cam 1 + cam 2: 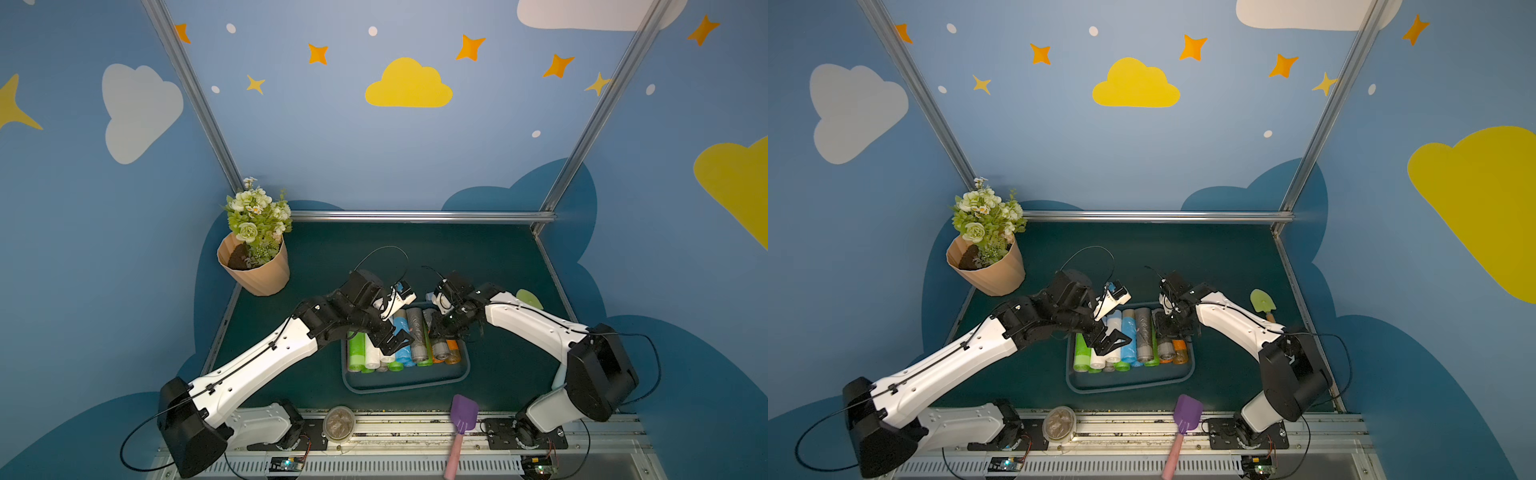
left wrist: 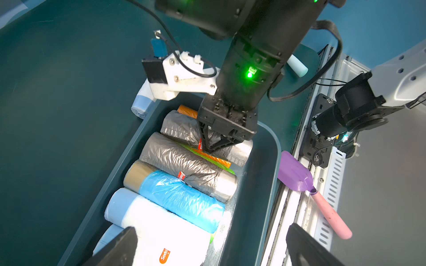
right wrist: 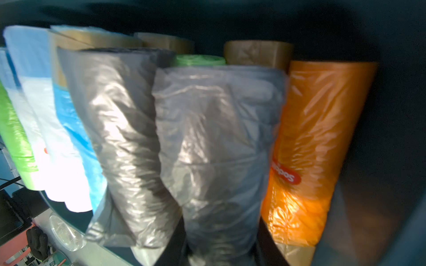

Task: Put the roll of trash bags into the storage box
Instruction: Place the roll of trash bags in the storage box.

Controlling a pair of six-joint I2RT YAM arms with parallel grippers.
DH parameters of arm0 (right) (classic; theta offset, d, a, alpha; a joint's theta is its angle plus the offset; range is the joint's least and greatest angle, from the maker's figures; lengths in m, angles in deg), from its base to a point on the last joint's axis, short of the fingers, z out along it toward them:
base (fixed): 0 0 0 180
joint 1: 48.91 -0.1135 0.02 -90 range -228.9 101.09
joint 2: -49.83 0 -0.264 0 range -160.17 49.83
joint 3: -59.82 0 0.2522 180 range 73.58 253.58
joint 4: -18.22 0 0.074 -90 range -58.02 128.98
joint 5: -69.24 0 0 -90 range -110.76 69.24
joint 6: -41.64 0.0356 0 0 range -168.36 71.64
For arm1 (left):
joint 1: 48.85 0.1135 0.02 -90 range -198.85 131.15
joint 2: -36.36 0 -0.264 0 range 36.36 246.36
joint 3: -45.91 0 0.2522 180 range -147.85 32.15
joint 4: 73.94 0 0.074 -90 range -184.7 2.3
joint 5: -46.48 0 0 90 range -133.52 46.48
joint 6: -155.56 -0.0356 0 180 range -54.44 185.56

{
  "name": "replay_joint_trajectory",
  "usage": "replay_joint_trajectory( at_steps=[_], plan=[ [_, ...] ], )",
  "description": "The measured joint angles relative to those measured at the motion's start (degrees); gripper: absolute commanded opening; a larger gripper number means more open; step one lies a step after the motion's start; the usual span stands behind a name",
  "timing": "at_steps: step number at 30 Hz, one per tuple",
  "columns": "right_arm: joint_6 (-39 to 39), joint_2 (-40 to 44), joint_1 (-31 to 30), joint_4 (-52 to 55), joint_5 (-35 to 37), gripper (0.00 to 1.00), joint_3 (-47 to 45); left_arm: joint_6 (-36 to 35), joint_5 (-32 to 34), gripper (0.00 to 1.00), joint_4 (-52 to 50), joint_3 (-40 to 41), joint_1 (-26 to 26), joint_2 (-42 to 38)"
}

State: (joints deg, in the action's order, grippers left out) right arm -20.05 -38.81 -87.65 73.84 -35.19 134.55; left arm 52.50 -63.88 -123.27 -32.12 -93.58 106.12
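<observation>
one roll matters here: the pale grey roll (image 3: 216, 138), already inside the storage box (image 1: 405, 388), toward the box's 3 o'clock end in both top views, lodged between a dark grey roll (image 3: 115, 138) at its 9 o'clock and an orange roll (image 3: 318, 138) at its 3 o'clock. its long axis runs 12 to 6 o'clock, parallel to its neighbours, and it seems to ride on a second layer, a green roll (image 3: 198, 60) showing beneath. the right end effector (image 2: 208, 147) meets it from above, fingers drawn nearly together and pinching the crinkled plastic; i judge that a grip, not a mere touch. the left end effector (image 1: 397, 338) hangs with jaws fully apart, holding nothing, over the white and blue rolls toward the box's 9 o'clock side, so the right arm is plainly the nearer. by my reading the placing is all but done: the coming move calls only for letting go and rising straight up, lest the film drag the roll out. another pale blue-and-white roll (image 2: 140, 103) lies on the desk just outside the box's 12 o'clock wall. as for writing, an orange tag on a white roll (image 2: 161, 221) reads "sodo", what looks like the same word shows white on a red patch on the orange roll, and a red tag on the dark grey roll is too small to read.
</observation>
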Motion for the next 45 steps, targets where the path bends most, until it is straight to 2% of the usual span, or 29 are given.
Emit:
replay_joint_trajectory(
  at_steps=[23, 37, 45],
  plan=[
    [0.1, -2.8, -0.5, -0.3, 0.3, 0.32, 1.1, 0.0, -0.2, 1.00, -0.5, 0.0, 0.0, 0.0],
    [-0.1, -2.8, -1.1, -0.3, 1.0, 0.43, 1.1, 0.0, -0.8, 1.00, -0.7, 0.0, 0.0, 0.0],
    [-0.1, -2.5, -1.1, -0.2, 1.8, 0.45, 1.1, 0.0, -0.9, 1.00, -0.7, 0.0, 0.0, 0.0]
  ],
)
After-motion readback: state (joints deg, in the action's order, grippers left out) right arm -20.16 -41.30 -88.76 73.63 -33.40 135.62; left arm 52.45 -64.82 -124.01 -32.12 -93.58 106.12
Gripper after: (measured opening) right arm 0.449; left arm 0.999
